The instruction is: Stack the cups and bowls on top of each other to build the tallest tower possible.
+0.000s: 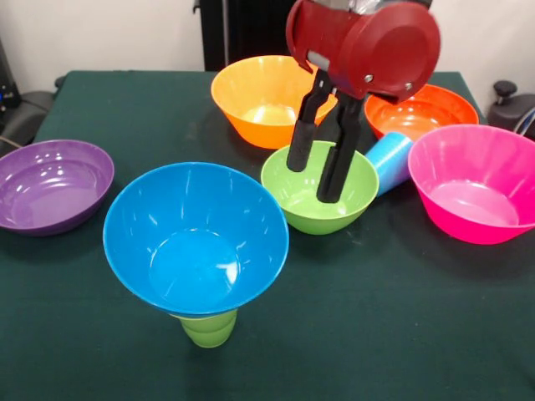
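Nearest, a blue bowl (196, 238) already sits atop the lime green cup (208, 327) on the desk (401, 317), and the gripper (314, 180), fingers (298, 154) narrowly parted and empty, hangs over the green bowl (318, 199), apparently the next piece, calling for a rim grasp.

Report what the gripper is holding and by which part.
Nothing. The gripper is open, its fingers hanging over the green bowl with only air between them.
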{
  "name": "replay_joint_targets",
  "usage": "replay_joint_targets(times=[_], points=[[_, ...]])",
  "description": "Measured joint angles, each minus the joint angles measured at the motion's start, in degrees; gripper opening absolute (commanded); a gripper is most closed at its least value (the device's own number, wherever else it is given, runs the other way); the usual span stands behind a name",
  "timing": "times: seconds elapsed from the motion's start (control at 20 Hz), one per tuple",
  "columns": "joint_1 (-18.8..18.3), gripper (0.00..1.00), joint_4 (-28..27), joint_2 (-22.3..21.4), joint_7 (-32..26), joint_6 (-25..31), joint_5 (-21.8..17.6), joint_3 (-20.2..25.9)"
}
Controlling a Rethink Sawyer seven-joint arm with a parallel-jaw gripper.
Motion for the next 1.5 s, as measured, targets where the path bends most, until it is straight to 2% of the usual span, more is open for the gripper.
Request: replay_joint_targets(times=[0.35, 1.0, 1.25, 1.5], points=[[3.00, 1.00, 14.10, -4.62, 0.00, -7.69, 0.20, -0.84], [7.08, 1.00, 28.78, -14.61, 0.00, -8.93, 1.83, -1.15], [11.08, 1.00, 33.74, -17.28, 0.18, -10.26, 3.95, -2.29], [15.78, 1.00, 39.38, -19.10, 1.31, -14.23, 6.18, -3.08]])
